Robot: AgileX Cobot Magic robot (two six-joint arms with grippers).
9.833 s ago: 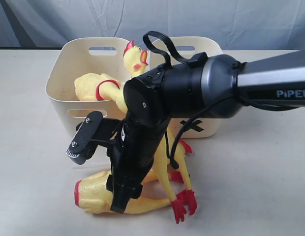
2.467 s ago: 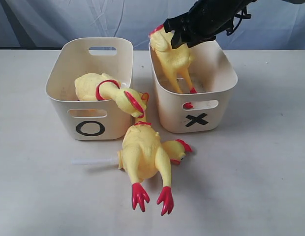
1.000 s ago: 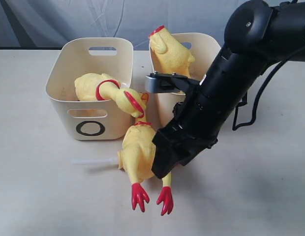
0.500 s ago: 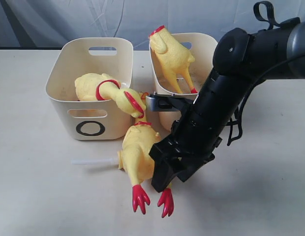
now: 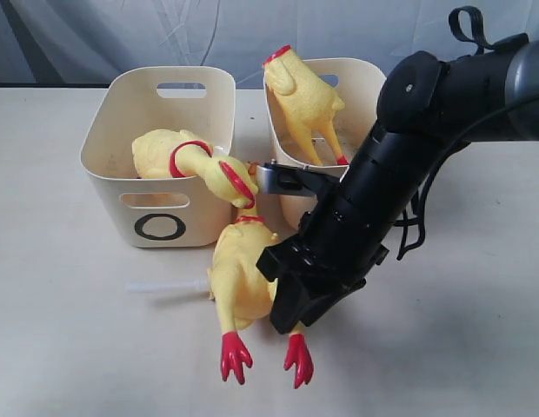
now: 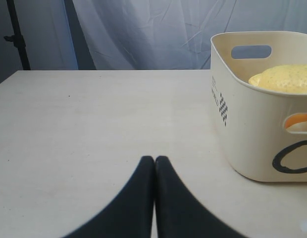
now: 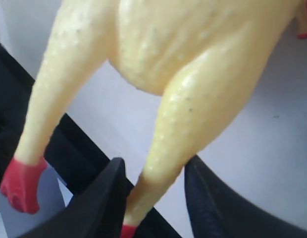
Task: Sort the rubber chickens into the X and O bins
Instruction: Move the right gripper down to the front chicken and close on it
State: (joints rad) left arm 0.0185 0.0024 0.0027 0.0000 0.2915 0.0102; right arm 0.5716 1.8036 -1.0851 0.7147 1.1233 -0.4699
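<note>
One rubber chicken (image 5: 239, 278) lies on the table in front of the bins, red feet (image 5: 236, 356) toward the near edge. My right gripper (image 5: 287, 317) has its fingers on either side of this chicken's leg (image 7: 178, 134) and is closing on it. A second chicken (image 5: 161, 152) lies in the O bin (image 5: 109, 174), its head (image 5: 230, 181) hanging over the rim. A headless body (image 5: 304, 95) stands in the X bin (image 5: 369, 82); my right arm hides the bin's mark. My left gripper (image 6: 154, 158) is shut and empty, above the table beside the O bin (image 6: 247, 129).
A white tube (image 5: 165, 285) lies on the table, running from the table chicken toward the left. A grey curtain hangs behind the table. My right arm crosses the front of the X bin.
My right arm came down from the X bin, leaving the headless body there, and is closing on the table chicken's leg. That chicken's feet have spread a little farther apart.
</note>
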